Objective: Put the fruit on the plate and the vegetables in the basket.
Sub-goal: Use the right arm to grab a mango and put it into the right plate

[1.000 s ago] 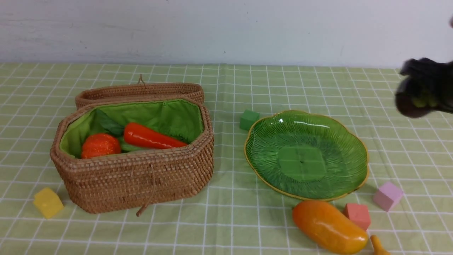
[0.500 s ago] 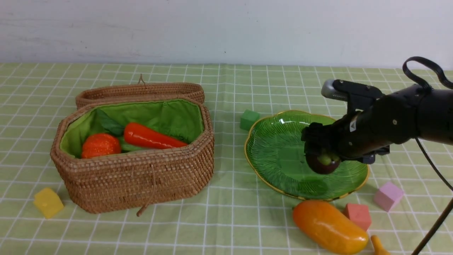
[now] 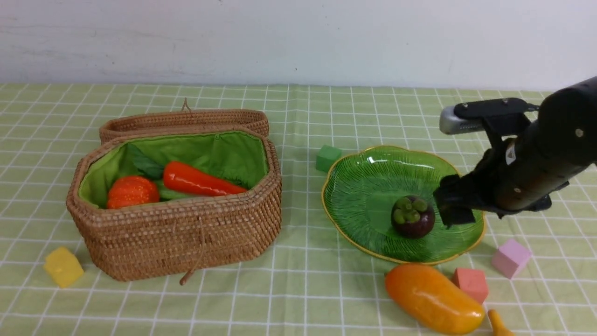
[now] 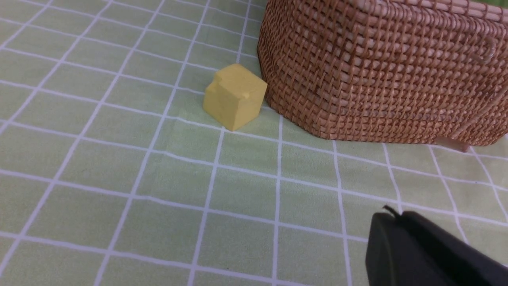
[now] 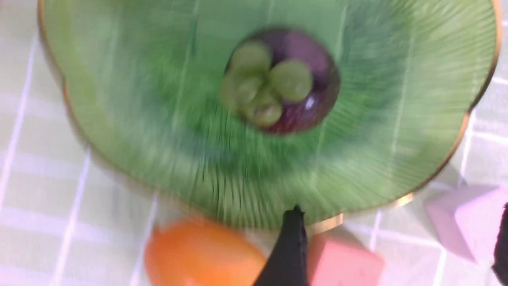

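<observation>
The dark purple mangosteen point(image 3: 413, 217) with its green cap sits alone in the green glass plate point(image 3: 354, 177). My right gripper point(image 3: 451, 205) is open and empty, just right of the mangosteen over the plate's right rim. The right wrist view shows the mangosteen point(image 5: 283, 81) in the plate point(image 5: 131, 119), apart from my spread fingers point(image 5: 291, 246). The orange-yellow mango point(image 3: 433, 298) lies in front of the plate, with the banana's tip point(image 3: 498, 324) at the bottom edge. The wicker basket point(image 3: 177, 233) holds the carrot point(image 3: 200, 182) and the pumpkin point(image 3: 132, 191). My left gripper point(image 4: 393, 218) is shut, low by the basket point(image 4: 377, 71).
A green cube point(image 3: 328, 157) sits behind the plate. A red cube point(image 3: 471, 282) and a pink cube point(image 3: 511, 258) lie right of the mango. A yellow cube point(image 3: 63, 267) stands at the basket's front left corner. The basket's lid lies open behind it.
My right gripper carried the mangosteen in from the right over the plate, opened, and left it on the plate. It has since drawn back a little to the right.
</observation>
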Tool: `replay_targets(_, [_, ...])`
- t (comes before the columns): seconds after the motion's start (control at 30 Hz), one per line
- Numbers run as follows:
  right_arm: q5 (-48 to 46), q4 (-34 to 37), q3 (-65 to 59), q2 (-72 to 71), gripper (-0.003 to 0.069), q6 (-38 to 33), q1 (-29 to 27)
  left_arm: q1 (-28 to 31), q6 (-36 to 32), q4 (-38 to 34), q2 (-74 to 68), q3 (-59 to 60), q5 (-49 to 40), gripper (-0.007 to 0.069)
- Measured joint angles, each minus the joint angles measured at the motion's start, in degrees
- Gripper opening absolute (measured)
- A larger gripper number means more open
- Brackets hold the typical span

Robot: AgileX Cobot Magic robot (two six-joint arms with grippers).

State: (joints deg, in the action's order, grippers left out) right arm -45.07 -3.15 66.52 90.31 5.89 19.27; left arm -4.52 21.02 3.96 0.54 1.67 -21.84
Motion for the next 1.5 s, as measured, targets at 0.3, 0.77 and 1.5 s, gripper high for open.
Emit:
replay_targets(0.3, [0.19, 14.02, -7.13, 1.38, 0.0591, -21.06, 3.06, 0.0, 0.0, 0.0, 0.0, 0.0, 0.0, 0.0])
replay_targets(0.77, [3.72, 16.04, -8.24, 8.03, 0.0561, -22.52, 3.19, 0.0, 0.0, 0.0, 0.0, 0.0, 0.0, 0.0])
replay_targets(1.5, [20.03, 35.54, 9.59, 11.27, 0.0546, -29.44, 3.19, 0.0, 0.0, 0.0, 0.0, 0.0, 0.0, 0.0])
